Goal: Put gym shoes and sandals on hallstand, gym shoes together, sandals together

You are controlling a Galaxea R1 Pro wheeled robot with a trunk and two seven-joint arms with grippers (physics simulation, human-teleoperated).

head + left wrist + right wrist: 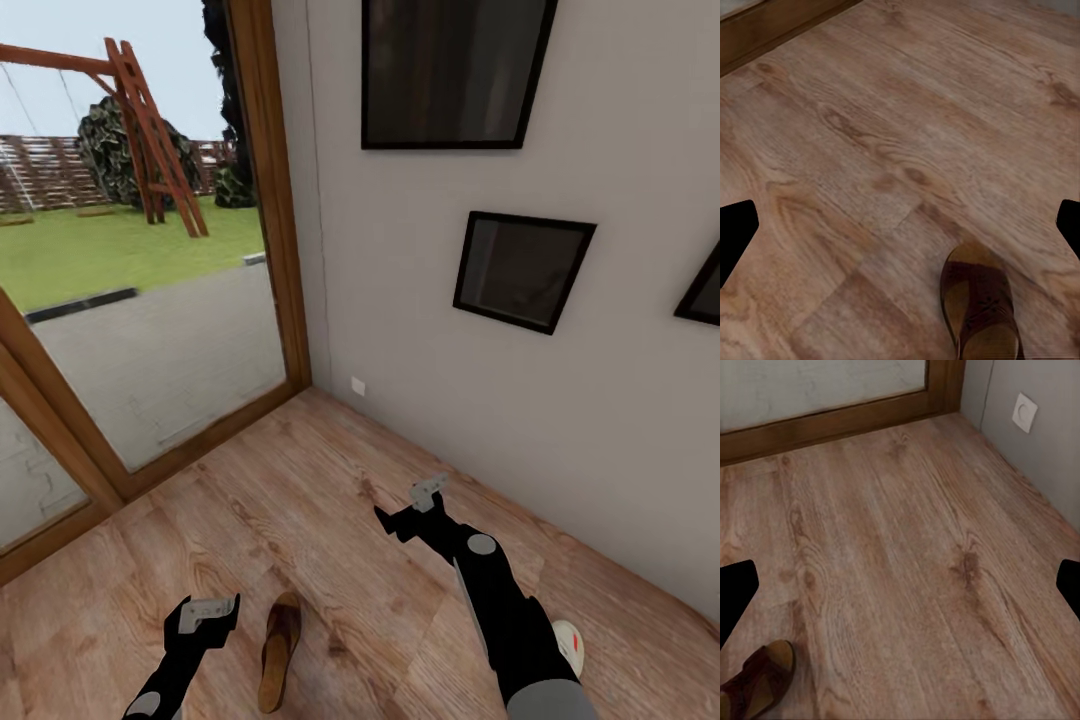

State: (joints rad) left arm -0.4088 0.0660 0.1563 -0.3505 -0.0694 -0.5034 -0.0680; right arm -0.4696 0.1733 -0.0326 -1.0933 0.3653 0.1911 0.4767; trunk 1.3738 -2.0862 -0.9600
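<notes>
One brown sandal [280, 650] lies flat on the wood-plank corridor floor [300, 500], just right of my left gripper [208, 612], which hangs open and empty above the planks. The left wrist view has the same sandal [979, 304] ahead of the gripper [900, 232], off to one side, with the black fingertips [735, 232] far apart. My right gripper [425, 497] is open over bare floor near the wall. Its wrist view catches the sandal's end [757, 682] at a corner, gripper [900, 585] spread wide. A white gym shoe [570, 645] with a red patch peeks out behind my right forearm. The hallstand is out of view.
A grey wall [500, 380] with dark framed pictures [520, 270] runs along the right, with a white wall plate [1024, 411] low down. A wood-framed glass door [150, 350] to the garden closes the far left side. Planks with the brown sandal on them lie between the two grippers.
</notes>
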